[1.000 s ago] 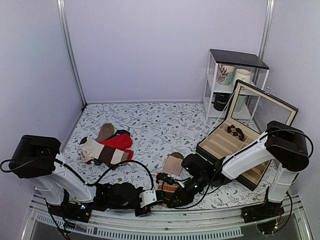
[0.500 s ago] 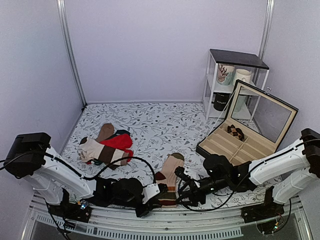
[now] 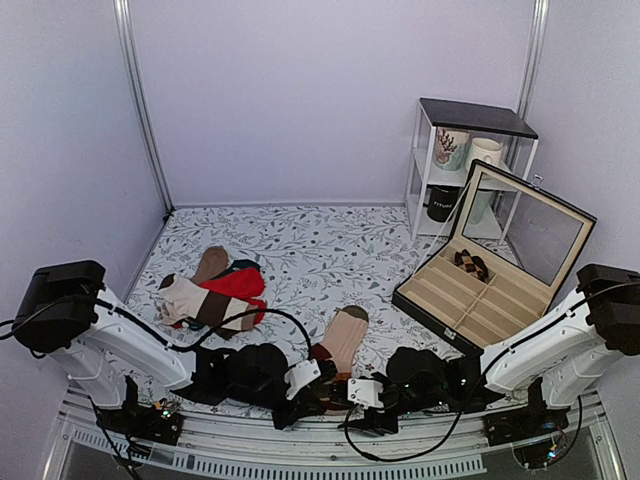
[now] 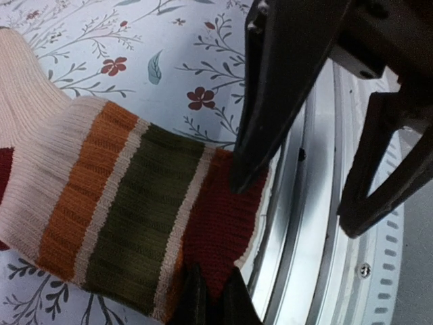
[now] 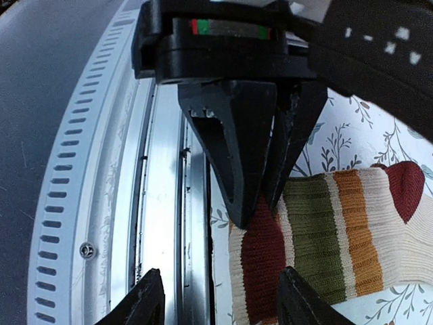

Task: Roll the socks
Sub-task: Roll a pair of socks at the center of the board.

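Note:
The tan socks (image 3: 345,335) lie near the table's front edge, with the striped leg towards me; whether one lies under the other I cannot tell. My left gripper (image 3: 325,387) is shut on the rust-red cuff, seen in the left wrist view (image 4: 213,288) with the sock (image 4: 122,196) spread flat. My right gripper (image 3: 348,402) is open and faces the left one. In the right wrist view (image 5: 223,301) its fingertips (image 5: 145,301) straddle the cuff edge of the sock (image 5: 325,230) and the metal rail, holding nothing.
A pile with a bright red sock (image 3: 238,283) and a cream brown-banded sock (image 3: 200,305) lies at mid-left. An open black box (image 3: 480,300) and a white shelf (image 3: 465,165) with mugs stand at the right. A metal rail (image 3: 300,440) runs along the near edge.
The sock stayed stretched out flat. My right gripper let go, swung right, then came back low to the cuff at the near edge. The left gripper stayed at the cuff.

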